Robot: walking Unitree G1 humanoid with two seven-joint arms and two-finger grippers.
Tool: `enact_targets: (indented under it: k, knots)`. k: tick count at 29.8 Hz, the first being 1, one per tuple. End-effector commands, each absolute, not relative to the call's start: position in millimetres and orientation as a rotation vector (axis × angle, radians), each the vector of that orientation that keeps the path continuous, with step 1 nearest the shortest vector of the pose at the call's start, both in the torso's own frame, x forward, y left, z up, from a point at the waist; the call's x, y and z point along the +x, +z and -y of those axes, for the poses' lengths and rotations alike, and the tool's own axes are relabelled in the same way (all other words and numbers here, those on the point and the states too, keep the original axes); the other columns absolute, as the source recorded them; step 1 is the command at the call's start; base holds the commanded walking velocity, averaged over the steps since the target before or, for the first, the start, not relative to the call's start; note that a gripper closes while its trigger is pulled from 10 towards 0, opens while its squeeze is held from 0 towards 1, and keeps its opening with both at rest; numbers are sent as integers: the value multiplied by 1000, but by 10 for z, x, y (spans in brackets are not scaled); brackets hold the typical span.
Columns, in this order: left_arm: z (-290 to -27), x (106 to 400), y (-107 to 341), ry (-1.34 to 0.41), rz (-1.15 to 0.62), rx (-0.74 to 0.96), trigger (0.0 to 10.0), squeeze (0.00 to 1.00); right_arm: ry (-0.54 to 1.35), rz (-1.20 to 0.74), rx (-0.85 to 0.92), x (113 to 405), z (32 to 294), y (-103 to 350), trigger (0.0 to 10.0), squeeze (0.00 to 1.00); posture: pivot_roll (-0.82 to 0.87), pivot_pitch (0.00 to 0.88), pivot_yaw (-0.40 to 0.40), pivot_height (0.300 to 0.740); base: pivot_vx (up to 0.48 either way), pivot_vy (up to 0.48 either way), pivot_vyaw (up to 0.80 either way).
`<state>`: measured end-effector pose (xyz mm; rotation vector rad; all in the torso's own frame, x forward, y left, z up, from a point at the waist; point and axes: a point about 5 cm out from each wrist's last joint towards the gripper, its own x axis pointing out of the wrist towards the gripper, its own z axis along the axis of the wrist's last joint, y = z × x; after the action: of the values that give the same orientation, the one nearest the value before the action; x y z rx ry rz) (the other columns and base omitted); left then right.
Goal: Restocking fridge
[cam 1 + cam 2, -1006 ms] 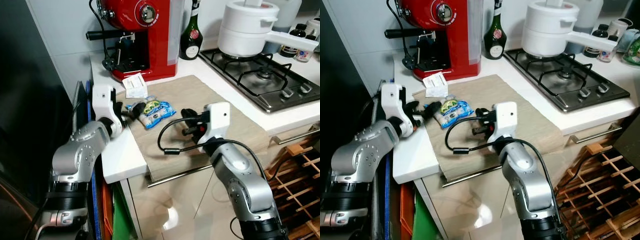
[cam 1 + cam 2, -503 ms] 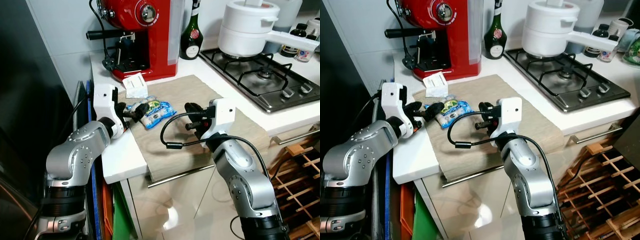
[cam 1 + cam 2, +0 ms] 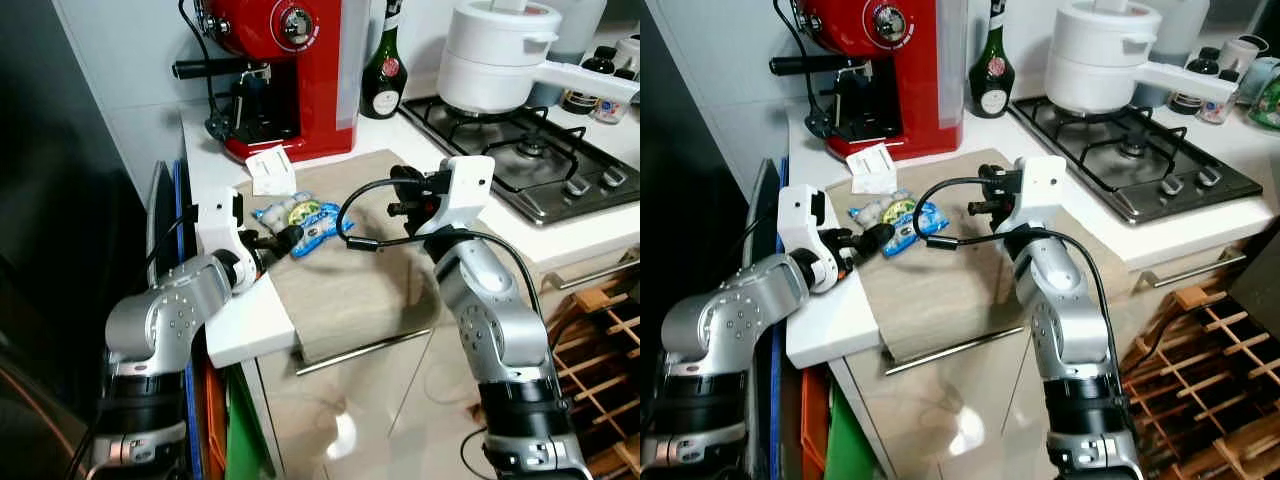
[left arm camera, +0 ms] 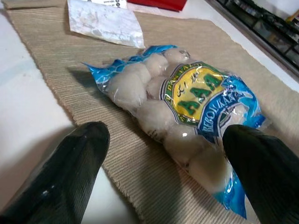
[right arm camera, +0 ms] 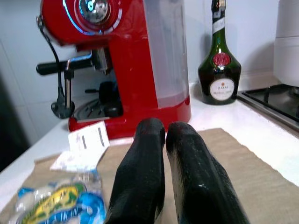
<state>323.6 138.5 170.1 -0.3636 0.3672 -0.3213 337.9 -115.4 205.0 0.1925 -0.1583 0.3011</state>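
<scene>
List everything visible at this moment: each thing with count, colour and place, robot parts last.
Food bag: one, blue and yellow, holding white balls, on the mat's left end.
Mat: one, beige, on the counter.
Paper slip: one, white, beside the coffee machine's base.
Coffee machine: one, red, back of counter.
Bottle: one, dark green, right of the machine.
Pot: one, white, on the hob.
Hob: one, steel with black grates, at right.
Wine rack: one, wooden, lower right.
Left gripper: jaws open just short of the bag.
Right gripper: raised over the mat, jaws shut.
</scene>
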Motion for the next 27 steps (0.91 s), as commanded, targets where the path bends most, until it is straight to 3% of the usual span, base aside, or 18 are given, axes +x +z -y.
enact_targets:
  k: [1, 9, 17, 27]
  knots:
    - [-1405, 3261, 1634, -288, -420, -383, 10000, 0, 286, 159, 235, 3436, 1162, 2066, 10000, 0, -71, 0, 50, 740, 0, 0, 0]
    - [-1375, 3337, 1713, -274, -397, -505, 10000, 0, 273, 159, 281, 3565, 1133, 2106, 10000, 0, -64, 0, 49, 740, 0, 0, 0]
    - [-1305, 3363, 1784, -305, -376, -441, 10000, 0, 274, 152, 283, 3580, 1115, 2055, 10000, 0, -66, 0, 48, 740, 0, 0, 0]
    - [-1239, 3361, 2049, -360, -230, -320, 10000, 0, 385, 38, 535, 3619, 968, 1965, 10000, 0, -64, 0, 49, 740, 0, 0, 0]
